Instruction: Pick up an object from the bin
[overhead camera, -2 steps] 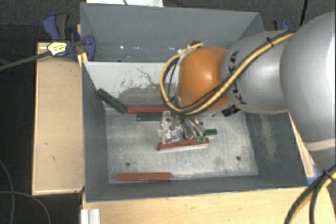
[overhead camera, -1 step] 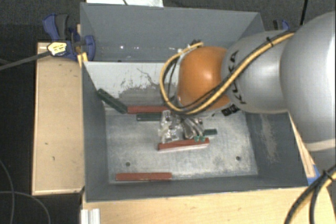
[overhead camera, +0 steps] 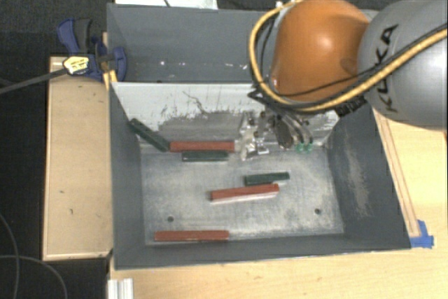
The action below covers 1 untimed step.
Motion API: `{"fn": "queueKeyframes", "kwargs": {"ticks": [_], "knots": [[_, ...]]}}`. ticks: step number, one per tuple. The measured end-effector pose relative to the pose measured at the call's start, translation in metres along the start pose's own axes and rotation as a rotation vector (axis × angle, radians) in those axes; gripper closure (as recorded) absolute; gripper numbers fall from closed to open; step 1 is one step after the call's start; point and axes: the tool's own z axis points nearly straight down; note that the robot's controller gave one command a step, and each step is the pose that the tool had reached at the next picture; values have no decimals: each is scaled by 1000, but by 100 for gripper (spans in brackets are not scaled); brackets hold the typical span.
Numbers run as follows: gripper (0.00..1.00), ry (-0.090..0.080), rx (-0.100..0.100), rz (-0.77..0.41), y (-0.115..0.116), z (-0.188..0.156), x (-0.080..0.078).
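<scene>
Where the gripper sits: low at the back of the bin, right of centre, just past the right end of the back red bar; the orange wrist cover above hides much of it.
Gripper state: cannot tell whether spread or pressed together; nothing seen pinched in it.
Likely target: unclear. Nearest pieces are the back red bar and the short dark green bar just in front.
Why pieces lie so: all are thin sticks, so they rest flat on a long face, probably as dropped. Exception: the long dark green stick at back left looks propped where floor meets wall.
Pairs: dark green strip lies parallel, just beside the back red bar; middle red bar lies just beside the short green one, maybe touching.
Loner: front red bar, front left, well apart from the rest.
Surface: flat grey metal floor, scuffed near the back; the sticks sit low, so I'd guess a grasp must come down close to the metal.
Room: open floor front right; back wall is close where the gripper is.
</scene>
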Motion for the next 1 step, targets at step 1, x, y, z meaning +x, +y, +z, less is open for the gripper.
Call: {"fn": "queueKeyframes", "kwargs": {"ticks": [1], "knots": [[0,2,0,3,0,1,1]]}}
